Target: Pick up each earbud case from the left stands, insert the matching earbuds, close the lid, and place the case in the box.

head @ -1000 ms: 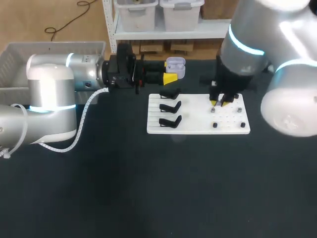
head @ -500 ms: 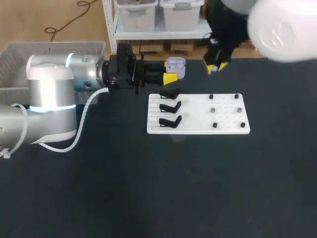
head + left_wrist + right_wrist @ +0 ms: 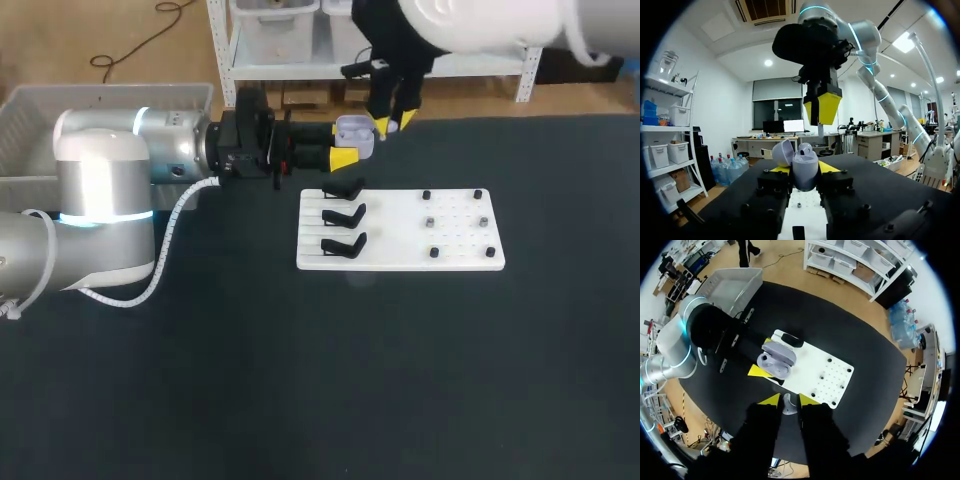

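Note:
A lavender earbud case [image 3: 355, 133] is held level above the table's far edge, with my left gripper [image 3: 347, 147] shut on it. Its lid [image 3: 782, 152] stands open and one earbud [image 3: 805, 148] sits inside. Higher up and to the right of the case hangs my right gripper [image 3: 390, 122], shut on a white earbud [image 3: 788, 404] whose stem [image 3: 820, 131] points down. In the right wrist view the case [image 3: 776, 360] lies just ahead of the fingertips [image 3: 771, 400]. The left gripper [image 3: 802, 170] clamps the case body from both sides.
A white board [image 3: 400, 262] lies mid-table with three bare black stands [image 3: 345, 215] on its left part and small earbud pegs [image 3: 455, 222] on its right part. A grey bin [image 3: 60, 110] stands at the far left.
My right arm has lifted off the board's pegs and swung back and left, ending higher than the open case and to the right of it, with an earbud in its fingers. The left arm has stayed still.

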### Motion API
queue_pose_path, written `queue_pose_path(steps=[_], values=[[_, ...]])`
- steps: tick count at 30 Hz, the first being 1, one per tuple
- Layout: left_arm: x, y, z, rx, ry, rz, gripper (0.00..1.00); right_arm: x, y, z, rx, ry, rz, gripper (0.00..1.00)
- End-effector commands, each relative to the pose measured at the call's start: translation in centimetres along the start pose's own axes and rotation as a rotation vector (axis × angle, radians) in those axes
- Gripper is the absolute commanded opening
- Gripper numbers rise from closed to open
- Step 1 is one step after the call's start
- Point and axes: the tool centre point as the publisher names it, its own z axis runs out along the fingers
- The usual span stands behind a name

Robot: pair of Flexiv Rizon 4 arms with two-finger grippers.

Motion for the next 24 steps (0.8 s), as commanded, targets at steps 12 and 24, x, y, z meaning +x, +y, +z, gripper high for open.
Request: queue_pose_path(steps=[12, 24], values=[[0.1, -0.1, 0.0, -0.005, -0.001, 0.003, 0.0, -2.4, 1.8, -0.5, -0.002, -0.037, -0.004, 0.0], [0.1, -0.1, 0.0, -0.005, -0.001, 0.003, 0.0, -3.5, 2.4, 0.6, 0.007, -0.04, -0.021, 0.0]])
